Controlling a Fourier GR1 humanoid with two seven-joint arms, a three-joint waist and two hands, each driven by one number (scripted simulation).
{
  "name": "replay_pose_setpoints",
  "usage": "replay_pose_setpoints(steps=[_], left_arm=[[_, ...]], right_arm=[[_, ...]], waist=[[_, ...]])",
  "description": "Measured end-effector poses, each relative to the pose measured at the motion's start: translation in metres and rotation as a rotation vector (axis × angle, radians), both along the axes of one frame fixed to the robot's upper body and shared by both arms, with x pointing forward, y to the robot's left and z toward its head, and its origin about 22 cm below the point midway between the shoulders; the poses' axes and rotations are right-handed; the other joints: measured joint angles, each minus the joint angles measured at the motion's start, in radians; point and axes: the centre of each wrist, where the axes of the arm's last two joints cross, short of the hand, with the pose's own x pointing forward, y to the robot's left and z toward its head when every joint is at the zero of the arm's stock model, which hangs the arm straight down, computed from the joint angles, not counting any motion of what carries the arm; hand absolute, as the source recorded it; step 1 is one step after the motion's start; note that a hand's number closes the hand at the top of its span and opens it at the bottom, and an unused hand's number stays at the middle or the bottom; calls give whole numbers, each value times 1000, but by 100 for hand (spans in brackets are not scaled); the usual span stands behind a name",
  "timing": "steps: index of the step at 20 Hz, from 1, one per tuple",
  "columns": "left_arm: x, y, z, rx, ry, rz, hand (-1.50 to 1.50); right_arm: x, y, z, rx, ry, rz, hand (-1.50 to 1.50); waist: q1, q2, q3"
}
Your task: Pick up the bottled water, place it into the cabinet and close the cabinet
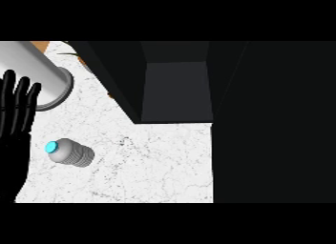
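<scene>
While your left hand rests with fingers straight and spread, holding nothing, the bottled water stands on the surface just right of it, probably light, smooth and prone to tipping, so grasp its ribbed middle.

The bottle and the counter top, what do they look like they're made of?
The bottled water looks like ribbed plastic, pale grey and matte, with a glossy cyan cap; the ridges round its body suggest a thin moulded bottle. The counter top looks like polished white marble or a marble-look stone, going by the fine dark veins; which one I cannot tell.
</scene>
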Motion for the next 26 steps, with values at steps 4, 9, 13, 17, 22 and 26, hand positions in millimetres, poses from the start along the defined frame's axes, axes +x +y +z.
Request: replay_pose_setpoints(steps=[4, 9, 13, 17, 22, 26], left_arm=[[-10, 6, -2, 22, 11, -65, -150], [-30, 6, -15, -77, 162, -227, -150], [-56, 9, -12, -151, 263, -305, -150], [-75, 13, -3, -171, 311, -318, -150], [-86, 18, -6, -170, 405, -294, -150], [-89, 16, -6, -186, 442, -290, -150]], right_arm=[[-11, 2, -5, 8, 30, -2, -150], [-32, 6, -11, 58, 130, 115, -150], [-57, 2, 0, 85, 191, 190, -150], [-77, -5, 8, 84, 222, 218, -150], [-83, -14, 9, 53, 260, 202, -150], [-84, -17, 11, 41, 272, 197, -150]], waist=[[1, -13, -29], [3, -21, -41], [3, -25, -44], [2, -23, -45], [4, -24, -45], [4, -25, -45]])
